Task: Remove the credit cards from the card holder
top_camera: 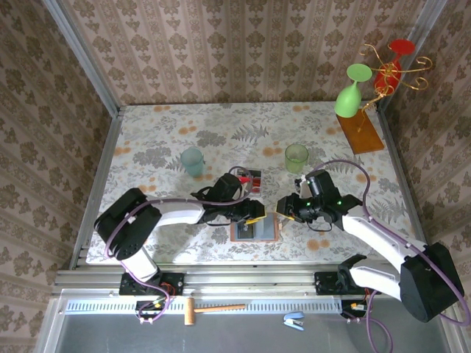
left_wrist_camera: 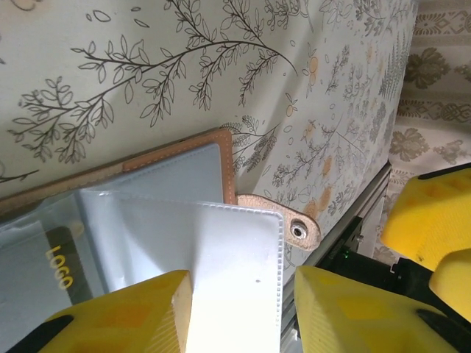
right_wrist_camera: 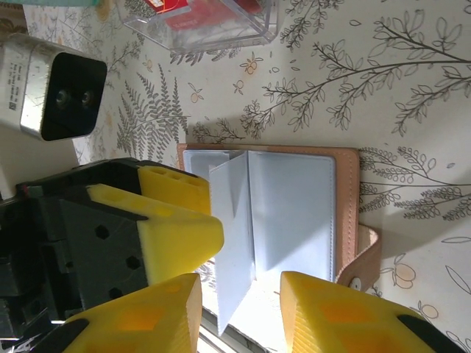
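Observation:
The tan card holder (top_camera: 255, 231) lies open near the table's front edge, its grey-blue sleeve pages (right_wrist_camera: 294, 213) fanned out. My left gripper (left_wrist_camera: 243, 285) hangs over its left half with jaws apart, a clear sleeve page (left_wrist_camera: 221, 257) lying loose between the fingers. A dark card lettered "LOGO" (left_wrist_camera: 60, 266) sits in a sleeve further left. My right gripper (right_wrist_camera: 241, 288) is open at the holder's right edge, nothing in the gap. Red credit cards (right_wrist_camera: 199, 11) rest in a clear plastic box (top_camera: 250, 179) behind the holder.
A teal cup (top_camera: 193, 160) and a green cup (top_camera: 296, 157) stand behind the grippers. A wooden stand with a green wine glass (top_camera: 352, 92) and a red glass is at the back right. The metal table rail (top_camera: 221, 278) runs just in front of the holder.

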